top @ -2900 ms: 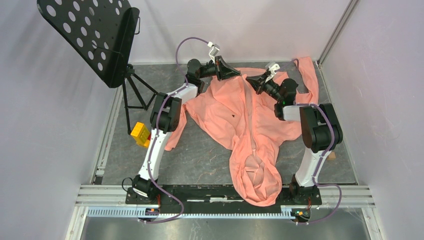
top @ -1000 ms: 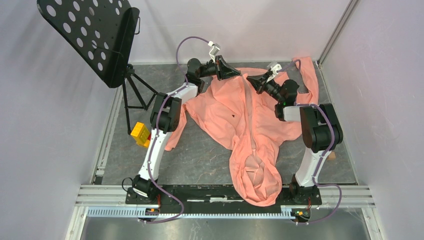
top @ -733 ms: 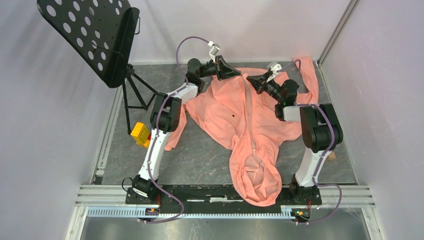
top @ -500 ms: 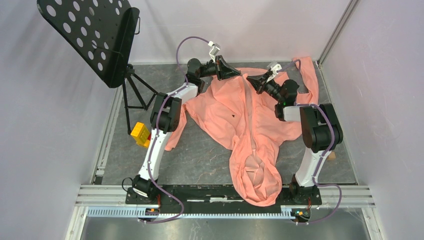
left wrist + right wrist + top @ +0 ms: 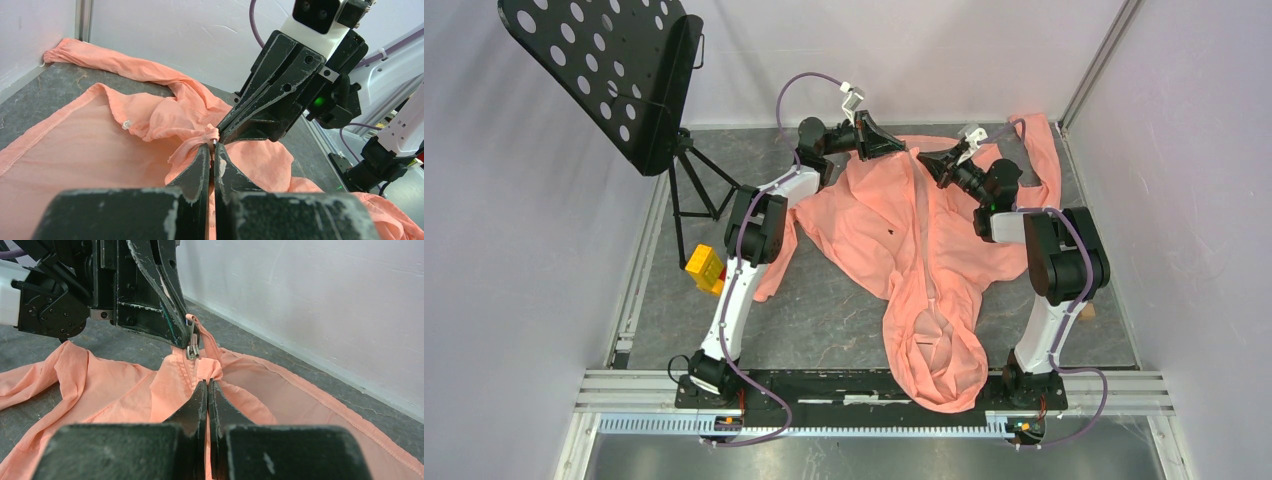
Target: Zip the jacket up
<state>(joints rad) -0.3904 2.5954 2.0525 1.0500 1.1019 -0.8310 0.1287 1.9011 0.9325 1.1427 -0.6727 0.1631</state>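
- The jacket [image 5: 894,230] lies flat and face up on the bench [image 5: 824,310]. Its hood [image 5: 939,350] is at the middle of the near edge and its hem [image 5: 939,140] is by the far edge.
- The zipper strip [image 5: 921,240] is the long axis. It runs from the hem straight back toward the hood, leaning slightly toward the right edge.
- The left hand [image 5: 894,148] has its fingers pressed together on a bunched tab of cloth at the hem end of the strip. The small metal slider [image 5: 191,351] dangles just under those fingertips.
- The right hand [image 5: 927,163] is also pressed together, pinching jacket cloth right beside the zipper teeth. Its tips almost touch the left hand's.
- The two hands face each other across the strip's far end, left from the left side and right from the right.
- The slider is at the very start of its track, so nearly the whole run toward the near edge seems left to do.
- The left hand is closest to the slider, so I judge it better placed to pull while the right holds the hem taut.
- I cannot tell whether the two rows of teeth are already seated in the slider.
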